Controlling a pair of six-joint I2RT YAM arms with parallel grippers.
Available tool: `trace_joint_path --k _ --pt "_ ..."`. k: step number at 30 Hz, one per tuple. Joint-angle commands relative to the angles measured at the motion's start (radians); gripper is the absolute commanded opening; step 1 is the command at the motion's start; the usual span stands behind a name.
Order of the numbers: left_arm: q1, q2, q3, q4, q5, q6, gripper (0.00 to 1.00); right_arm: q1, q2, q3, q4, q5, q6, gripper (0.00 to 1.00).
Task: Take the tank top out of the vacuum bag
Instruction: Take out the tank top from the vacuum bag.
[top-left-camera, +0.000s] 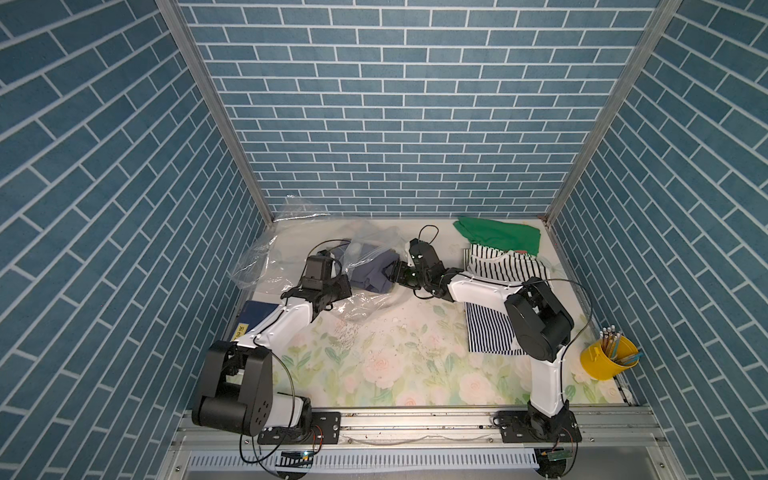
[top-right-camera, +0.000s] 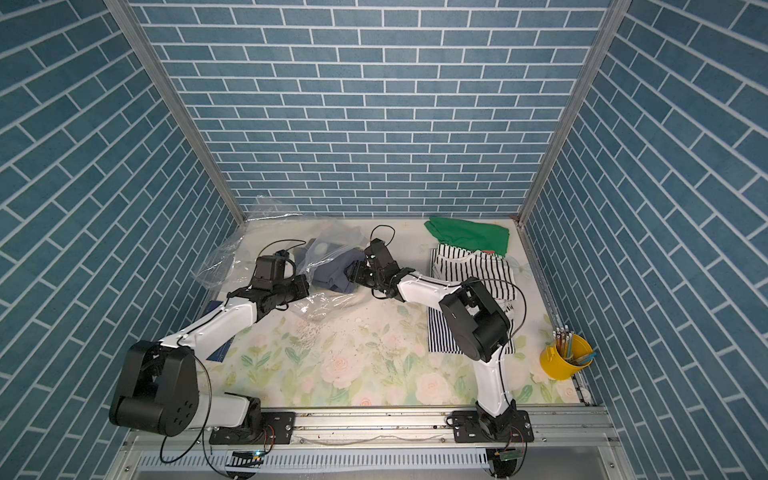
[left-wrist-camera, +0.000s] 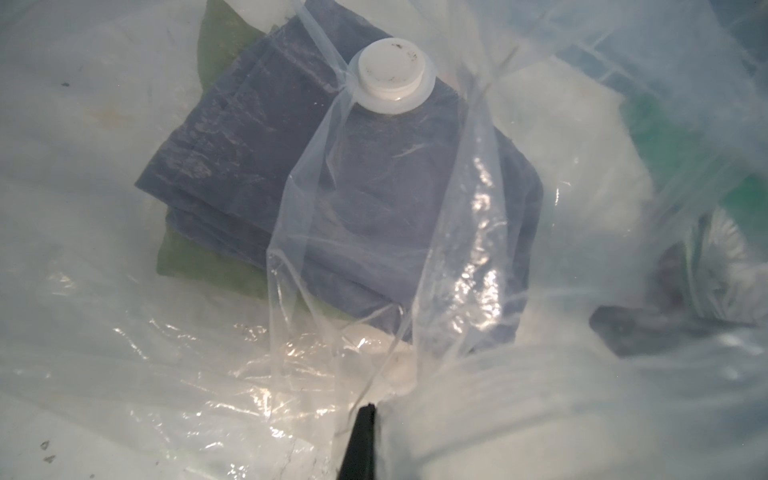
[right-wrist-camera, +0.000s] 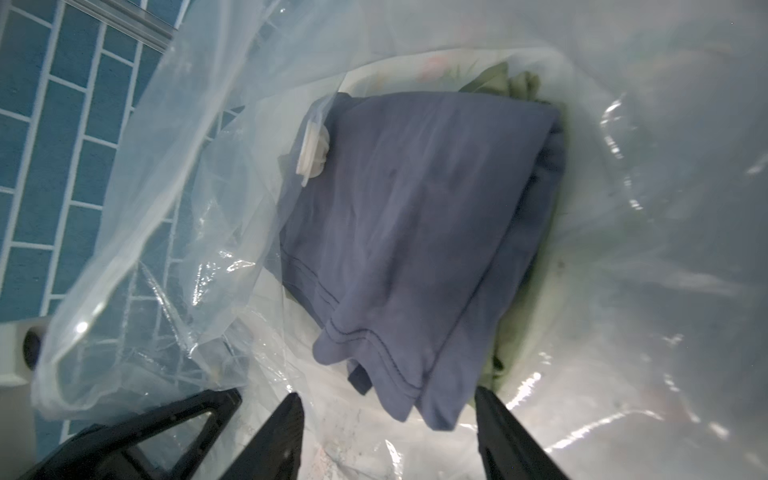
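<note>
The vacuum bag (top-left-camera: 266, 257) (top-right-camera: 224, 257) is crinkly clear plastic at the back left, with a round white valve (left-wrist-camera: 390, 79) (right-wrist-camera: 311, 153). Inside it lies the tank top (top-left-camera: 370, 274) (top-right-camera: 332, 274), a folded slate-blue garment (left-wrist-camera: 232, 174) (right-wrist-camera: 415, 232) on top of an olive-green cloth (right-wrist-camera: 519, 83). My left gripper (top-left-camera: 343, 286) (left-wrist-camera: 368, 411) is shut on a fold of the bag's plastic near its mouth. My right gripper (top-left-camera: 390, 272) (right-wrist-camera: 386, 395) is open inside the bag's mouth, and the tank top's near corner hangs between its fingers (right-wrist-camera: 286, 424), apart from both.
At the back right lie a green garment (top-left-camera: 498, 237) and a wide-striped top (top-left-camera: 507, 266). A narrow-striped cloth (top-left-camera: 490, 328) lies under the right arm. A yellow cup of pencils (top-left-camera: 609, 357) stands at the right edge. A dark blue flat thing (top-left-camera: 257, 313) lies under the left arm.
</note>
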Motion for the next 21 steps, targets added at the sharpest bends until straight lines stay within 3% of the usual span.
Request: trace_joint_path --k 1,4,8,15,21 --pt "-0.002 0.013 0.003 0.030 0.025 0.018 0.00 0.001 0.041 0.032 0.017 0.020 0.087 0.66" --pt "-0.002 0.012 -0.001 0.042 0.022 0.012 0.00 -0.001 0.065 0.034 -0.022 0.033 0.119 0.70" --pt "-0.001 0.001 -0.031 0.053 0.019 0.003 0.00 -0.001 0.130 0.078 -0.035 0.005 0.152 0.61" --pt "-0.001 -0.004 -0.041 0.035 0.016 0.015 0.00 -0.003 0.233 0.191 -0.069 -0.024 0.180 0.29" --pt "0.000 0.018 -0.028 0.038 0.013 0.022 0.00 -0.006 0.187 0.163 -0.138 0.018 0.182 0.27"
